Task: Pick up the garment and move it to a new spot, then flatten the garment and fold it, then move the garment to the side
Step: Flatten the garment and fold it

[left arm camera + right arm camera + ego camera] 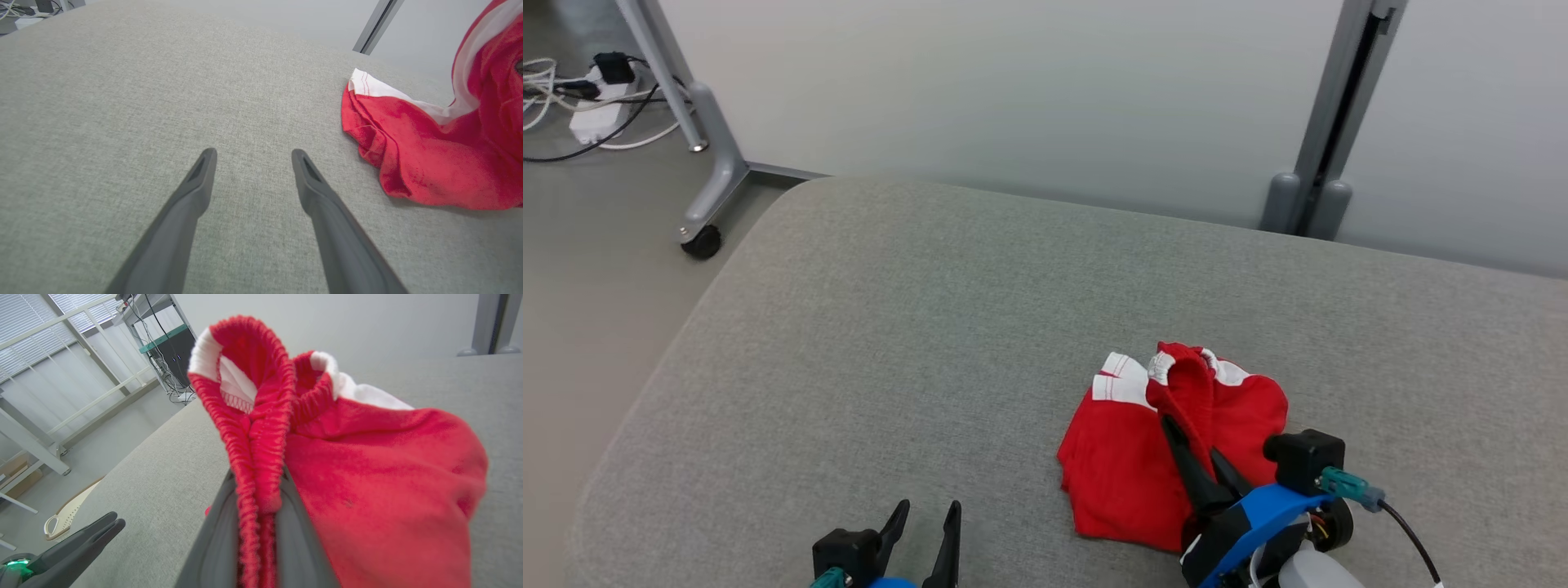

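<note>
Pinching the red garment (1127, 457) by its elastic waistband (261, 428), the right gripper (1190, 437) is holding that edge raised off the grey cushion (890, 327), probably for carrying, while the left gripper (929, 506) is waiting wide open and empty nearby.

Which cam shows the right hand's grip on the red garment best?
Right wrist view: the ribbed waistband of the red-and-white knit garment is pinched in the right hand, close up. Head view shows the hand on the garment, pinch unclear. Left wrist view catches its edge on the grey cushion.
</note>
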